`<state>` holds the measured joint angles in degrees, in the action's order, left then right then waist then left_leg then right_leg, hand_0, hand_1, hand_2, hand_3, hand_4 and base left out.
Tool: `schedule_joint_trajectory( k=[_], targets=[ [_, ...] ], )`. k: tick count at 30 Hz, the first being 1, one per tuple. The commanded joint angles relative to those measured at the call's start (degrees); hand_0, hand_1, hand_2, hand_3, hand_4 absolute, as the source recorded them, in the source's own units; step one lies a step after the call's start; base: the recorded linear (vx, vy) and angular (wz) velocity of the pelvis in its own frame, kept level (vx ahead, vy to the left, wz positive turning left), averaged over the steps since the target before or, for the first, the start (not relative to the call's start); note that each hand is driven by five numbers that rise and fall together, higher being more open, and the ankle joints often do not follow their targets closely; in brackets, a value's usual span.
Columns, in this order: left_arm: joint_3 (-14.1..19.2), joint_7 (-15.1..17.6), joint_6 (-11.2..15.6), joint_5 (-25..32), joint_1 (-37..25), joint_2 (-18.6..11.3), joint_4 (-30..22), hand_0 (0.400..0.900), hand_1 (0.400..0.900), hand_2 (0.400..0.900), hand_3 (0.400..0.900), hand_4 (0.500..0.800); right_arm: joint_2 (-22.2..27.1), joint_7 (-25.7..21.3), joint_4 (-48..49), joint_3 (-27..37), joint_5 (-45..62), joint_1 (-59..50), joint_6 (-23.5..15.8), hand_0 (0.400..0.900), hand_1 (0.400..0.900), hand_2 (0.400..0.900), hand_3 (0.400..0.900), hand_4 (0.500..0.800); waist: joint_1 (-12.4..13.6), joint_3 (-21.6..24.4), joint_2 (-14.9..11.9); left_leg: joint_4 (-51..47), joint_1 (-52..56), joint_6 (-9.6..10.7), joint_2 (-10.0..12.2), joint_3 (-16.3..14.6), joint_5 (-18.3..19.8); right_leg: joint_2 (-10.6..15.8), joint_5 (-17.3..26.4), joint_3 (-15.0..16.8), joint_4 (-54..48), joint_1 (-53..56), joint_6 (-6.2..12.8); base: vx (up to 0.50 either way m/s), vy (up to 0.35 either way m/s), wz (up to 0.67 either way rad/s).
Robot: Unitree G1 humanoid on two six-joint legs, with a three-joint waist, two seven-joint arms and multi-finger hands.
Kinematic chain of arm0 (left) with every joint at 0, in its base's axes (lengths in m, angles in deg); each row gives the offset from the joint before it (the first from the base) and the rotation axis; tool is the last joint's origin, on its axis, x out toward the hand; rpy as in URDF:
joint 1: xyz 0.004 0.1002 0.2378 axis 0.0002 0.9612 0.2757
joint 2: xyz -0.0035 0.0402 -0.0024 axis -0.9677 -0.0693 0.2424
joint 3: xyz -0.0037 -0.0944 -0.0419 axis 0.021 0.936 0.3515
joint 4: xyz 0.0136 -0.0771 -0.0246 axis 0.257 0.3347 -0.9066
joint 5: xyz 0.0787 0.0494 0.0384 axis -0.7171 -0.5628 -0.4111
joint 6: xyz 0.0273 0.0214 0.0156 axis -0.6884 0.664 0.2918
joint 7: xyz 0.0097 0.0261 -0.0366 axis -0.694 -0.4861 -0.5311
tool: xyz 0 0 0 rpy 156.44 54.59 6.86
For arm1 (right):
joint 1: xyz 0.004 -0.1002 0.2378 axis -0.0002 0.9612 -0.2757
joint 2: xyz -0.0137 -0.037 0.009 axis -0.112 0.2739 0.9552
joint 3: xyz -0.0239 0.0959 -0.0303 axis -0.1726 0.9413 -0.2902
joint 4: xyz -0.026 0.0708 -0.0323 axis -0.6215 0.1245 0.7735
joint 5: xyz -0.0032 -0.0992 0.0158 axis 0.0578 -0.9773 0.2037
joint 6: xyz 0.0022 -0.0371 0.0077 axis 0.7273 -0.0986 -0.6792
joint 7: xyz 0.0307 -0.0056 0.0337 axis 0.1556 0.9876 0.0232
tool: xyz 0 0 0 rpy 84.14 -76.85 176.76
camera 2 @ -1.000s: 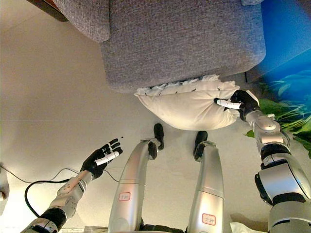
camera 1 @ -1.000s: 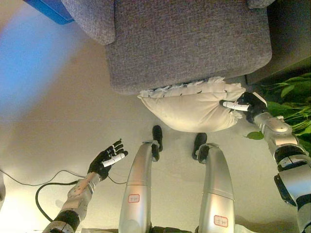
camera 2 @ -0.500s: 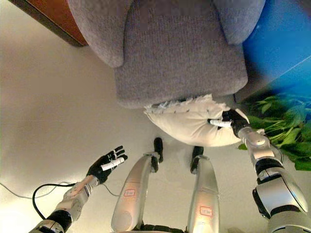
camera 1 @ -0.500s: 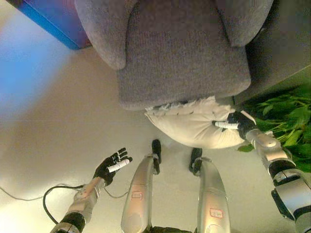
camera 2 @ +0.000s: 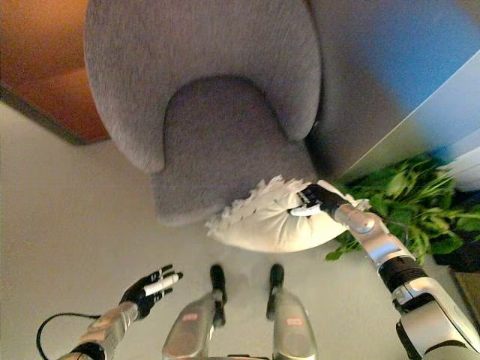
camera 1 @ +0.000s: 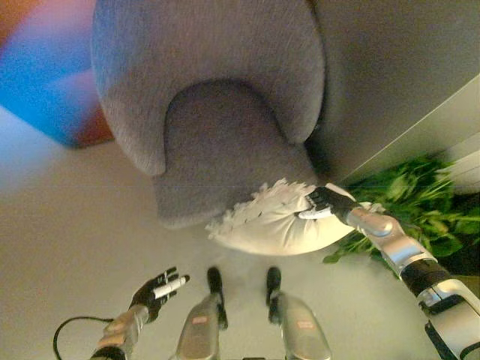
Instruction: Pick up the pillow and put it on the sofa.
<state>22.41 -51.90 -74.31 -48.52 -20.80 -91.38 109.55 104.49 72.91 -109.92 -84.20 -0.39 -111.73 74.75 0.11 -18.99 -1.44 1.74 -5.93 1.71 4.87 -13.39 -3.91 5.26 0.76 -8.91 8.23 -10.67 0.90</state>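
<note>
Cream pillow (camera 1: 274, 225), seemingly gripped by right hand (camera 1: 324, 202), overlaps sofa (camera 1: 225, 142).

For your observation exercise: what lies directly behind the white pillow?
Behind the pillow rises the grey sofa; its seat front is partly covered by the pillow's frilled edge. The right hand grips the pillow's right end. A green plant stands further right.

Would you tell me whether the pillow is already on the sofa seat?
Not yet: the pillow hangs before the sofa seat's front edge, pinched by the right hand.
</note>
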Motion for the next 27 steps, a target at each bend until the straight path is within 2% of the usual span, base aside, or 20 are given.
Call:
schedule_joint_trajectory(
  k=[1, 9, 10, 16, 19, 27],
  targets=[
    [-0.11, -0.87, -0.85, -3.24, 3.13, -1.04, 3.19, 0.900, 0.900, 0.900, 0.900, 0.800, 0.80, 3.22, 11.11, -0.25, 1.44, -5.93, 0.28, 0.400, 0.400, 0.400, 0.400, 0.500, -1.19, 9.95, -1.11, 4.06, 0.27, 0.85, -0.08, 0.94, 6.41, 4.27, -2.42, -2.14, -3.09, 4.91, 5.02, 0.05, 0.026, -0.17],
    [0.15, -1.23, -3.61, -5.41, 3.42, -1.49, 5.95, 0.900, 0.900, 0.900, 0.900, 0.800, 3.62, 6.58, 19.08, -3.36, 8.00, -19.04, 6.59, 0.400, 0.400, 0.400, 0.400, 0.500, -1.26, 15.40, -1.52, 0.28, 5.17, 1.22, 1.22, -0.70, 5.95, 5.15, -0.73, -1.26, -5.14, 7.31, 6.99, 0.03, 0.012, -0.17],
    [0.21, -1.52, -4.01, -5.78, 3.41, -1.67, 6.41, 0.900, 0.900, 0.900, 0.900, 0.800, 3.56, 6.64, 19.47, -4.47, 9.20, -22.14, 7.95, 0.400, 0.400, 0.400, 0.400, 0.500, -1.23, 16.01, -1.56, -0.05, 5.68, 1.33, 1.32, -0.95, 5.88, 5.13, -0.67, -1.08, -5.31, 7.58, 7.16, 0.00, 0.008, -0.08],
    [-0.41, -1.93, -4.85, -5.54, 2.86, -1.55, 6.86, 0.900, 0.900, 0.900, 0.900, 0.800, 1.72, 4.22, 21.06, -8.30, 11.14, -31.63, 10.59, 0.400, 0.400, 0.400, 0.400, 0.500, -0.78, 17.92, -1.63, -1.59, 7.23, 1.60, 1.44, -1.24, 5.64, 5.14, -0.46, -1.14, -5.92, 8.43, 7.68, -0.01, 0.003, 0.02],
    [-1.00, -2.24, -5.34, -4.84, 2.58, -1.55, 6.67, 0.900, 0.900, 0.900, 0.900, 0.800, 0.60, 2.65, 18.18, -10.04, 12.49, -35.19, 9.51, 0.400, 0.400, 0.400, 0.400, 0.500, -0.28, 18.55, -1.69, -2.30, 7.71, 1.81, 1.51, -0.94, 5.38, 5.22, -0.26, -1.62, -6.63, 9.09, 7.80, 0.00, 0.003, 0.08],
    [0.14, -2.66, -7.08, -3.36, 1.96, -1.00, 6.12, 0.900, 0.900, 0.900, 0.900, 0.800, -2.77, -2.43, 11.10, -10.91, 12.94, -39.28, 7.38, 0.400, 0.400, 0.400, 0.400, 0.500, 1.41, 19.39, -2.31, -3.83, 8.36, 2.54, 1.76, -0.22, 4.57, 5.50, 0.11, -4.14, -8.47, 10.99, 8.07, 0.03, -0.008, 0.18]
  ],
)
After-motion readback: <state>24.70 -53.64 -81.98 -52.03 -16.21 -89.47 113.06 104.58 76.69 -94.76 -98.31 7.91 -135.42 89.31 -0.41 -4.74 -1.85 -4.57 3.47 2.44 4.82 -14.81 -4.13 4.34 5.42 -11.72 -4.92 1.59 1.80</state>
